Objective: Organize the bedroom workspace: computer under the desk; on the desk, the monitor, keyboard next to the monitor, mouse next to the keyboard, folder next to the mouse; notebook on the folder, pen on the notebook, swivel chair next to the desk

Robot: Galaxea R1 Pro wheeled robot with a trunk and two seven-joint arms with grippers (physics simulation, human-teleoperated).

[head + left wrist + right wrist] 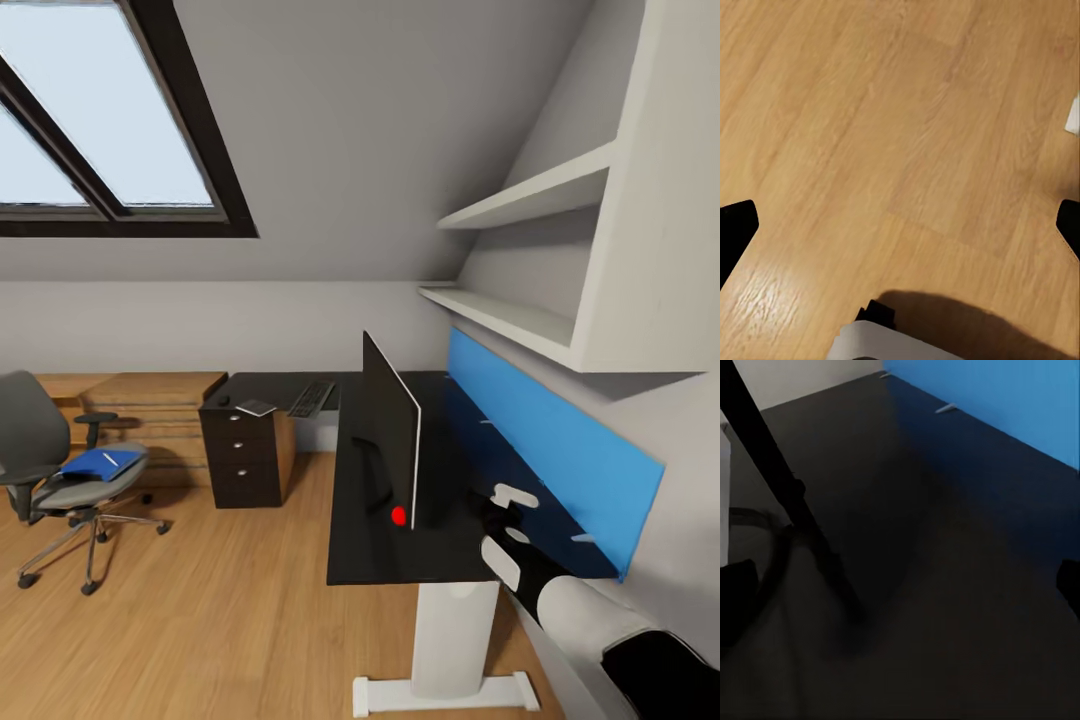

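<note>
The black monitor (392, 440) stands edge-on on the black desk (380, 560), with a red spot (398, 515) by its foot. My right gripper (497, 522) hovers low over the desk between the monitor and the blue wall panel (560, 450), open and empty (900, 592). On the desk's far wing lie the keyboard (312, 398), the light grey notebook (255, 407) and the small mouse (222, 400). At the left, the swivel chair (35, 440) holds the blue folder (100, 463) with the white pen (110, 457) on it. My left gripper (900, 232) hangs open over the wood floor. The computer is hidden.
A black three-drawer unit (245, 455) stands under the desk's far wing, with a wooden dresser (150, 410) behind it. White shelves (530, 195) jut out above the desk at the right. The desk's white leg (450, 640) is close in front. Open floor (200, 620) lies between chair and desk.
</note>
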